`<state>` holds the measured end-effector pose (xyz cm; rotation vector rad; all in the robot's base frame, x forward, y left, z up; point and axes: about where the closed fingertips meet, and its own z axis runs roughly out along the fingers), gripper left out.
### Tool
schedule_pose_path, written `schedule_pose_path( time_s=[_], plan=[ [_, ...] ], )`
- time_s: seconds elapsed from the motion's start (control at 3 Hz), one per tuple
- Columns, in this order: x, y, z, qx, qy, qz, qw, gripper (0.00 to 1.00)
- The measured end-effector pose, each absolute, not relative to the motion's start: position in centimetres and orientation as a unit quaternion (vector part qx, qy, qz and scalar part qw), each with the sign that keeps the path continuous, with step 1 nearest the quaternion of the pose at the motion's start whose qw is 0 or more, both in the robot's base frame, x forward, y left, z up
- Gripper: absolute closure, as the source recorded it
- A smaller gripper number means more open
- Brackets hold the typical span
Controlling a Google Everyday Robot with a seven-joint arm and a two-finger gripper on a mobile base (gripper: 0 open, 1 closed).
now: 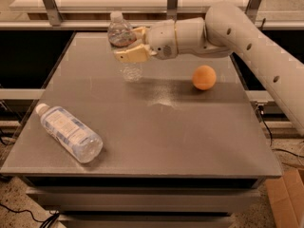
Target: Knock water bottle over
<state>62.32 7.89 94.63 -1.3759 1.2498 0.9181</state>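
Observation:
The water bottle (121, 38) is slim, clear and ribbed, with a white cap. It is held upright at the back of the grey table (180, 141), a little left of centre, with its top leaning a little to the left. My gripper (126, 44) reaches in from the right and is closed on the bottle. Its near finger (129, 56) lies across the front of the bottle's middle. Its far finger (139, 32) is behind the bottle's shoulder. The bottle's base (131, 73) is just off the table.
A fatter clear bottle with a large pale label (69, 132) lies on its side at the front left. An orange ball (204, 77) sits right of centre, under my arm. A metal rail runs behind the table's far edge.

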Motion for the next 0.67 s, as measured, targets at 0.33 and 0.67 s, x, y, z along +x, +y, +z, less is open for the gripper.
schedule_pose_path(
  time_s=[0.33,0.67],
  plan=[
    [61.8,7.1,95.8,-0.620,0.518,0.331,0.487,1.00],
    [60.8,6.8,95.9,-0.688,0.518,0.247,0.444,1.00]
  ],
)
